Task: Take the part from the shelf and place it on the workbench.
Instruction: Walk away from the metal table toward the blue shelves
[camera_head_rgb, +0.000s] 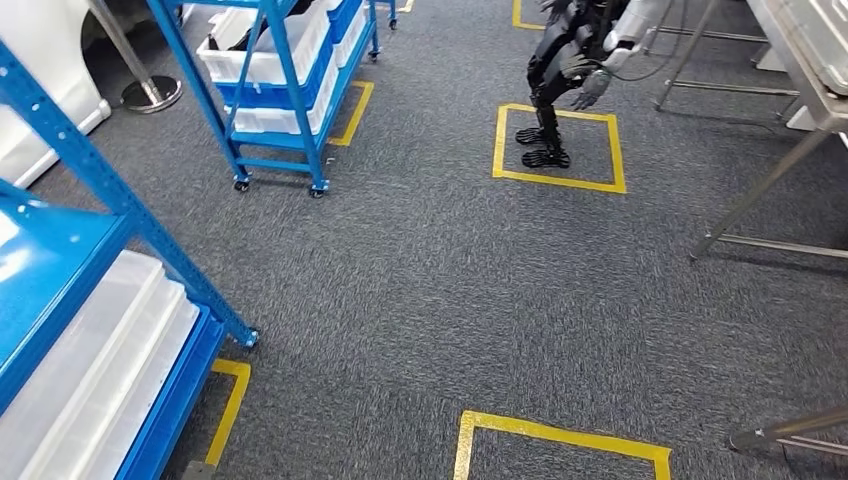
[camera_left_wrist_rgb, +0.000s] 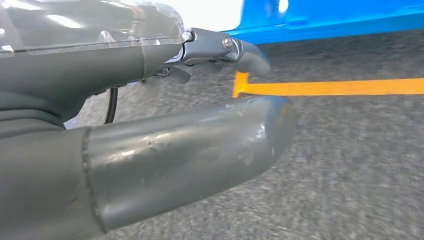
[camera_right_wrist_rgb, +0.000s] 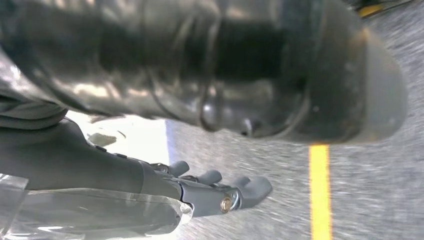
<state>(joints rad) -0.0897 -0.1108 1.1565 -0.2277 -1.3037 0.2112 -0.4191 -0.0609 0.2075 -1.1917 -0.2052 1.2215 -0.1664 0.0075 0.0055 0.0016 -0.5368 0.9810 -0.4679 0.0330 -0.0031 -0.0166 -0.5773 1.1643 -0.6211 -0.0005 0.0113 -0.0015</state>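
Left hand (camera_left_wrist_rgb: 165, 125) empty, near blue shelf (camera_left_wrist_rgb: 330, 22) (right hand (camera_right_wrist_rgb: 200, 190) empty too).

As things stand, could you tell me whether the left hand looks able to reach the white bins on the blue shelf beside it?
Probably not yet. The left hand hangs low over the carpet, holding nothing, while the white bins sit inside the blue shelf off to the side.

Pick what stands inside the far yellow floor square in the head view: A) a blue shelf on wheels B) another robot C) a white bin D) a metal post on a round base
B: another robot stands with its dark feet inside the far yellow floor square; the blue shelf on wheels is off to its left, beside a different yellow mark.
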